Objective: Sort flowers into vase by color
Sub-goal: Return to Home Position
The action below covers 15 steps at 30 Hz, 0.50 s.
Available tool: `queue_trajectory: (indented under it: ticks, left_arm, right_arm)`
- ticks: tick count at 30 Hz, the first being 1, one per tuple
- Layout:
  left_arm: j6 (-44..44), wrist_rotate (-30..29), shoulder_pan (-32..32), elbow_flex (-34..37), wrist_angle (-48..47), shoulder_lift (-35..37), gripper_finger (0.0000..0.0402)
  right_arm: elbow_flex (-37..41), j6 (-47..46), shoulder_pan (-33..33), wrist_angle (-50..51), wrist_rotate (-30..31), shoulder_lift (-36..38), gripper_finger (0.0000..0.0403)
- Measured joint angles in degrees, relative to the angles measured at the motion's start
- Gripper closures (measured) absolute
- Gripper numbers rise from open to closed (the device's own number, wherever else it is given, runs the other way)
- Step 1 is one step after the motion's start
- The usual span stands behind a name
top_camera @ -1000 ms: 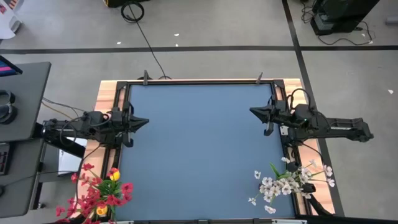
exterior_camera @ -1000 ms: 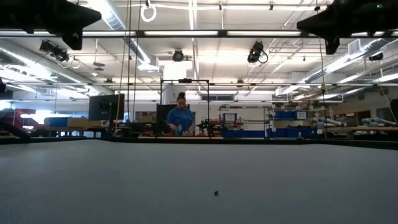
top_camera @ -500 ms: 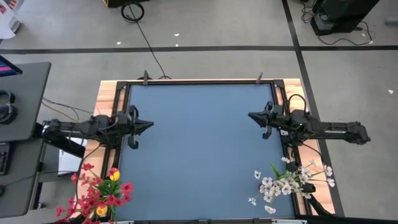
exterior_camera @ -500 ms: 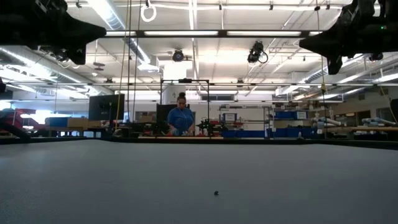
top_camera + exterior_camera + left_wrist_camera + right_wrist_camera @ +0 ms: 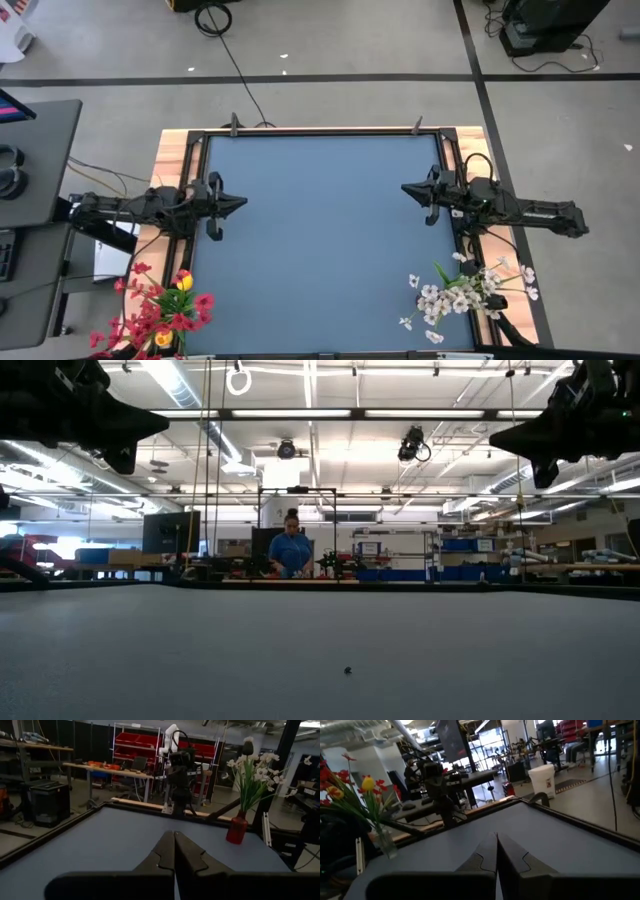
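Red blossoms and yellow tulips (image 5: 165,308) stand together at the table's near-left corner, their stems in a clear vase (image 5: 385,844). White blossom sprays (image 5: 462,290) stand at the near-right corner, stems in a red vase (image 5: 236,828). My left gripper (image 5: 241,203) hovers shut above the blue mat by the left edge, its shut fingers plain in the left wrist view (image 5: 174,835). My right gripper (image 5: 405,187) hovers shut by the right edge, also plain in its wrist view (image 5: 496,836). The two point at each other across the table, far from both bunches.
The blue mat (image 5: 320,240) lies inside a dark frame on a wooden table top. A small dark speck (image 5: 347,670) sits on the mat near the low camera. A person (image 5: 290,550) stands at a bench in the room beyond the far edge.
My left gripper has moved a little toward the table's right and near edges. My right gripper has drifted slightly toward the near edge and a little lower. The flowers have not moved.
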<state>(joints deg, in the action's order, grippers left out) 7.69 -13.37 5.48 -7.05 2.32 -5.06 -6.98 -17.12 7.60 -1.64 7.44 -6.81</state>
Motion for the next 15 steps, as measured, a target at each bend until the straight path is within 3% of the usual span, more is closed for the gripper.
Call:
queue_trajectory:
  ticks: [6, 12, 15]
  left_arm:
    - [-0.4, 0.0, 0.0, 0.0, -0.6, 0.0, 0.0400]
    - [-0.1, -0.3, 0.0, 5.5, 8.2, -0.1, 0.0400]
    - [1.8, -0.2, 0.4, 6.4, 6.7, 0.0, 0.0400]
  right_arm:
    - [6.7, -3.3, 0.0, -7.8, -0.1, 0.0, 0.0393]
    - [6.6, -2.7, 0.2, -6.1, -0.1, 0.2, 0.0393]
    - [6.6, -2.7, 0.7, -5.0, -0.1, 0.1, 0.0393]
